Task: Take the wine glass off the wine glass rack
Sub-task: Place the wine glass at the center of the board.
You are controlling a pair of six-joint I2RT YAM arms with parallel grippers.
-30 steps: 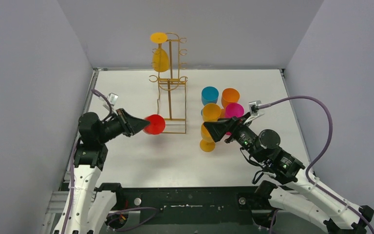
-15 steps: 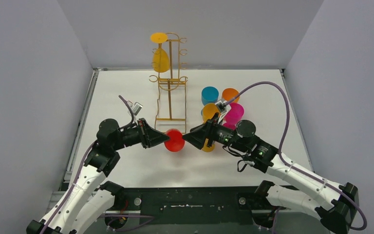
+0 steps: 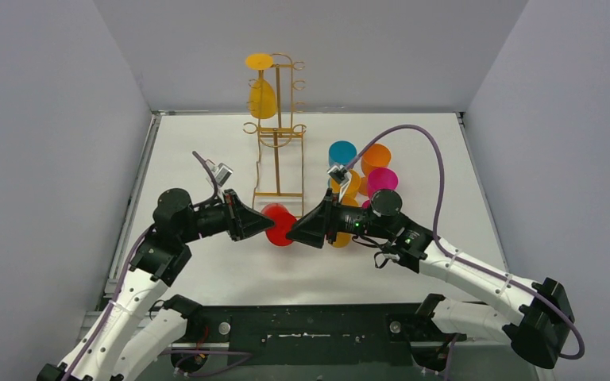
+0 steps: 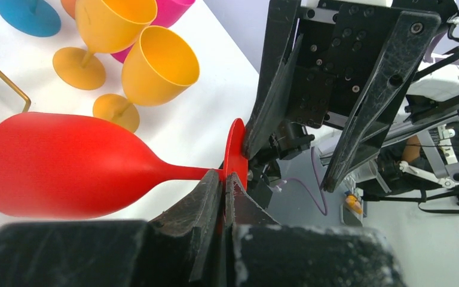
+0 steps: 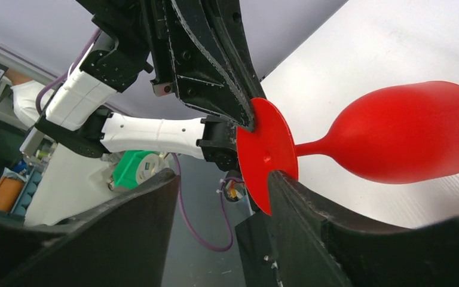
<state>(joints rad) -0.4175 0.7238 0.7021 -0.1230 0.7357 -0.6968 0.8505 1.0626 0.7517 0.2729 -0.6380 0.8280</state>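
Both arms have swung inward since 1 second ago, and the right gripper (image 3: 295, 228) now meets the red wine glass (image 3: 279, 225) at its foot, jaws spread either side of the disc. The left gripper (image 3: 264, 224) pinches the rim of that foot. The glass lies sideways, off the rack (image 3: 278, 135), just near of its base. 1 yellow glass (image 3: 261, 97) hangs on the rack.

Walls: three plain pale grey panels, back wall (image 3: 365, 48), left wall (image 3: 40, 159), right wall (image 3: 572, 143), boxing the bay | Surface (image 3: 206, 151): flat matte white, running to the back wall | Edges: metal strip (image 3: 144, 171) along its left side; dark base rail (image 3: 318, 321) across the near edge | Light: soft, even, faint shadows.
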